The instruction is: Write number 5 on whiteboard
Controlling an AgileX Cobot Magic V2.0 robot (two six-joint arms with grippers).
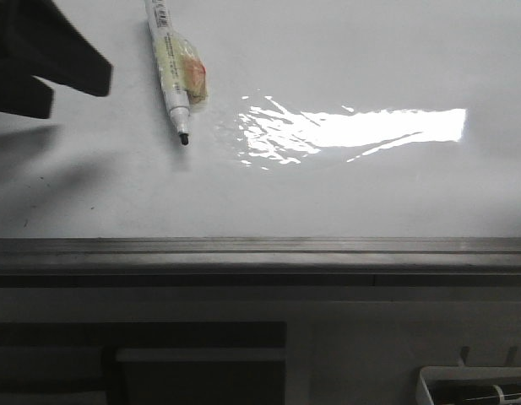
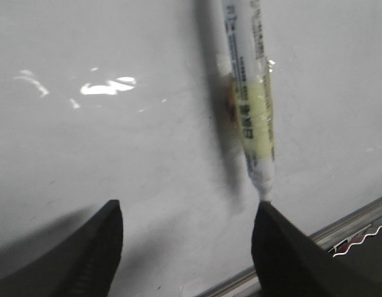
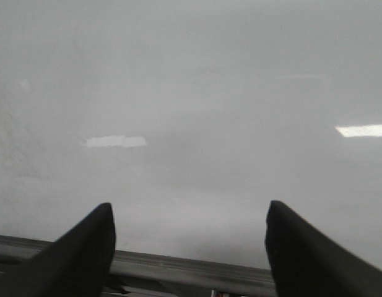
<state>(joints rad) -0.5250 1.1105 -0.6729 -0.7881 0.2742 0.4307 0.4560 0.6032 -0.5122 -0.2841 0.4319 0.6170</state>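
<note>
The whiteboard (image 1: 344, 194) is a glossy white board that fills the upper part of the front view. A white marker (image 1: 169, 63) with a yellowish label and a black tip lies uncapped on its far left part, tip toward the near edge. My left gripper (image 1: 78, 93) hovers just left of the marker, open and empty. In the left wrist view the marker (image 2: 249, 105) lies ahead of the left gripper (image 2: 187, 210), its tip close to one finger. The right gripper (image 3: 189, 209) is open over the bare whiteboard (image 3: 191, 93), holding nothing. The number 5 is out of view.
A grey metal edge strip (image 1: 260, 249) runs along the board's near side, with dark grey panels below it. A white tray (image 1: 471, 384) sits at the bottom right. A bright glare patch (image 1: 370, 126) lies right of the marker.
</note>
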